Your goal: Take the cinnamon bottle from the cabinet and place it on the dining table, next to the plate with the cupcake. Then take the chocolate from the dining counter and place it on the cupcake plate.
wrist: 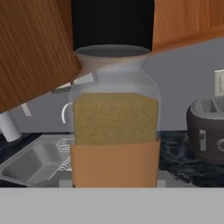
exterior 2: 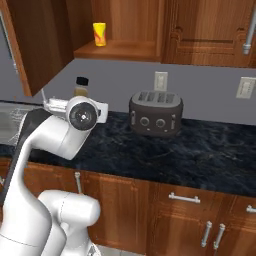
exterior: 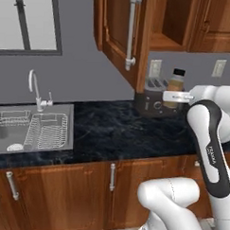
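Your pincer is clamped on the bottle, upright and clear of the cabinet, ready for carrying.

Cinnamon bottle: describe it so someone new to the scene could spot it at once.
Find the open cabinet above the black counter. Just below its shelf, in front of the toaster, the gripper holds the cinnamon bottle up in the air. Unlike the yellow cup on the shelf, it is clear with tan powder, an orange label and a black cap.
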Tool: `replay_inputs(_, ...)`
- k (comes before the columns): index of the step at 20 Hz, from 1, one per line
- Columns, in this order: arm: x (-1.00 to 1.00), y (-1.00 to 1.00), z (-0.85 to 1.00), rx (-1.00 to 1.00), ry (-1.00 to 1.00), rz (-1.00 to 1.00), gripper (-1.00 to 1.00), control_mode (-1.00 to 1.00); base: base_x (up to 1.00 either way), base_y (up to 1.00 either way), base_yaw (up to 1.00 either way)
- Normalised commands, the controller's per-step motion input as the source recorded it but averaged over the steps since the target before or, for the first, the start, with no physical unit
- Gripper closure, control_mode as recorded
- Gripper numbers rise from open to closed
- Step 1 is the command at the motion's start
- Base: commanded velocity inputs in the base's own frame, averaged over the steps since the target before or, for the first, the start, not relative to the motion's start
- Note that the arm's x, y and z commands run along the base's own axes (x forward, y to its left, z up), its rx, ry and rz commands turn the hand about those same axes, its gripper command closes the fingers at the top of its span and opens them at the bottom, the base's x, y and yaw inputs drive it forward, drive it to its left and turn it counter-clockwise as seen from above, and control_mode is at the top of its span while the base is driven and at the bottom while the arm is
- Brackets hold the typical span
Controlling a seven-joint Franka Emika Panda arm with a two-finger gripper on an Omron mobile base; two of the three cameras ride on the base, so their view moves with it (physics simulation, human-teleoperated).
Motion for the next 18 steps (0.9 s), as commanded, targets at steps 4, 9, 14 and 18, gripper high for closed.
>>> replay_inputs(4,0.00,0.00,0.00,0.00,0.00,0.00,1.00,1.00,-0.66,-0.17,0.24)
replay_inputs(9,0.00,0.00,0.00,0.00,0.00,0.00,1.00,1.00,-0.33,-0.18,0.66)
replay_inputs(14,0.00,0.00,0.00,0.00,0.00,0.00,1.00,1.00,-0.10,-0.02,1.00)
replay_inputs(18,0.00,0.00,0.00,0.00,0.00,0.00,1.00,1.00,-0.05,0.00,1.00)
